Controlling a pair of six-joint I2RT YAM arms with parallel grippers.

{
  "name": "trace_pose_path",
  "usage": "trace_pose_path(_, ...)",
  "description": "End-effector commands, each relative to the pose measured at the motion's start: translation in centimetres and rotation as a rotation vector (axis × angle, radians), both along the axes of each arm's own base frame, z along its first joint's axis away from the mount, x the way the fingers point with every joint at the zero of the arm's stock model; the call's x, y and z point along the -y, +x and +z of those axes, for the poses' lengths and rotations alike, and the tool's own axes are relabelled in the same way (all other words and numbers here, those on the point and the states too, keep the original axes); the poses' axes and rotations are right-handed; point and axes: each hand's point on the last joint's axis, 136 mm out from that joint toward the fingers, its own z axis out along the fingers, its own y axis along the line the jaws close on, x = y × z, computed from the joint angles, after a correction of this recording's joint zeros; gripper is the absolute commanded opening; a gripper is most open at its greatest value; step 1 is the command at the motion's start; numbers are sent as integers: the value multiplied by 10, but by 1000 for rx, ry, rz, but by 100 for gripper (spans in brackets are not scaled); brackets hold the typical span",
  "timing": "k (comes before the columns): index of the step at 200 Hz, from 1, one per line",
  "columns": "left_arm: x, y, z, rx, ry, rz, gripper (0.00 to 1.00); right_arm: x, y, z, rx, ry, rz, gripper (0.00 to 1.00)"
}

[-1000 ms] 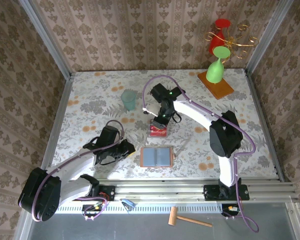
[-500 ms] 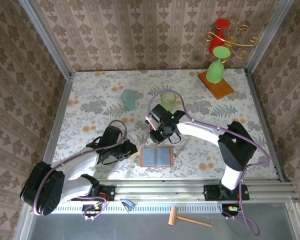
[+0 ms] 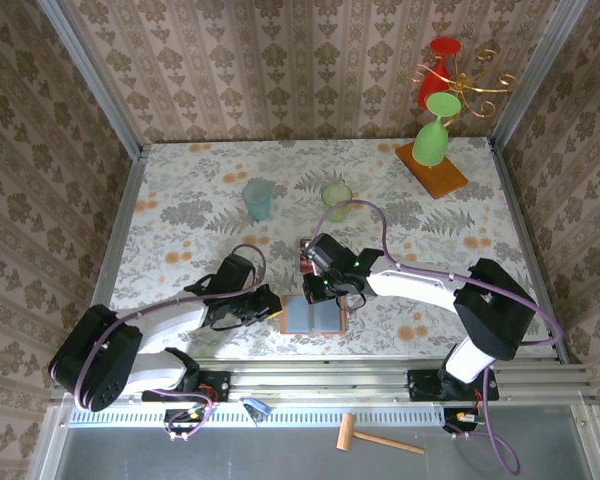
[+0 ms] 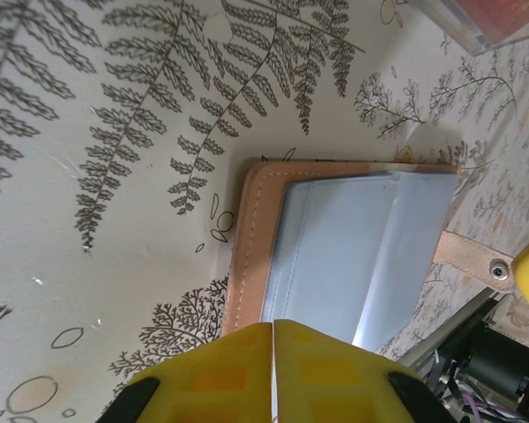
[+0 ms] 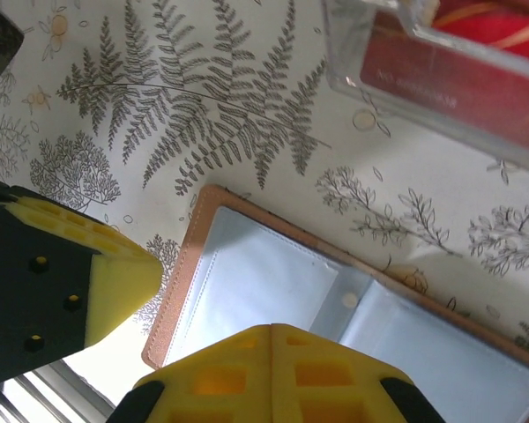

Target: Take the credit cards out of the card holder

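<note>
The left hand and right hand, each closed together on nothing, hover at the open card holder, near red credit cards in a clear tray.

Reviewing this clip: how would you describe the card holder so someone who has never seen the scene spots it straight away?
Find the floral table and look at the middle of its near edge. The card holder lies there opened flat. Its tan stitched border around grey-blue pockets sets it apart from the clear tray of red cards just behind it.
</note>
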Motion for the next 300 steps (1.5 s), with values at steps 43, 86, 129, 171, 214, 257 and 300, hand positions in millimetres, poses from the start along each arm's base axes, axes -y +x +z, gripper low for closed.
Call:
trace_pose_path(43, 4, -10, -12, -30, 0, -21, 8, -12, -17, -7, -116, 104, -95, 4)
trace_pose_path(86, 1, -15, -18, -50, 14, -24, 8, -21, -25, -16, -198, 129, -119, 4)
trace_pose_path(129, -3, -19, -23, -61, 22, -15, 8, -25, -28, -21, -235, 145, -133, 10)
trace_pose_path(171, -5, -21, -25, -64, 26, -14, 8, -32, -33, -28, -276, 163, -117, 17)
trace_pose_path(214, -5, -21, -26, -66, 27, -10, 8, -40, -38, -36, -323, 172, -90, 20)
trace_pose_path(257, -6, -22, -26, -69, 30, -9, 8, -28, -41, -50, -343, 89, -118, 27)
trace_pose_path(300, -6, -22, -27, -71, 34, -9, 8, -8, -41, -52, -310, -2, -142, 29)
